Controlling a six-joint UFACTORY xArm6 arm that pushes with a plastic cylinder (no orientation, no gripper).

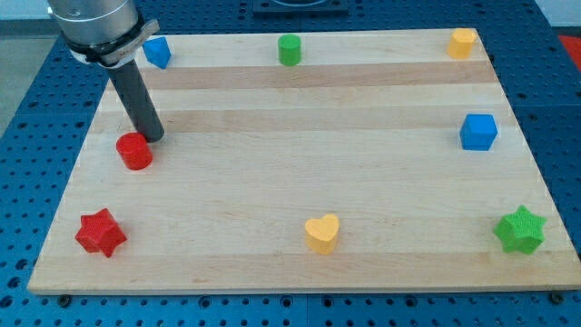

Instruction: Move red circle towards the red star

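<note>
Camera view: my tip (155, 138) touches small red circle block (134, 151), upper right side. Red star block (100, 232) below, apart. Push unfinished. No end effector jaws, just rod.

Single arm entering from the view's top left corner. Grey cylindrical wrist housing, cropped by the frame edge. Straight dark rod extending downward, tilted slightly toward the view's right. My tip (154, 138) down at board level, left portion of view.
</note>
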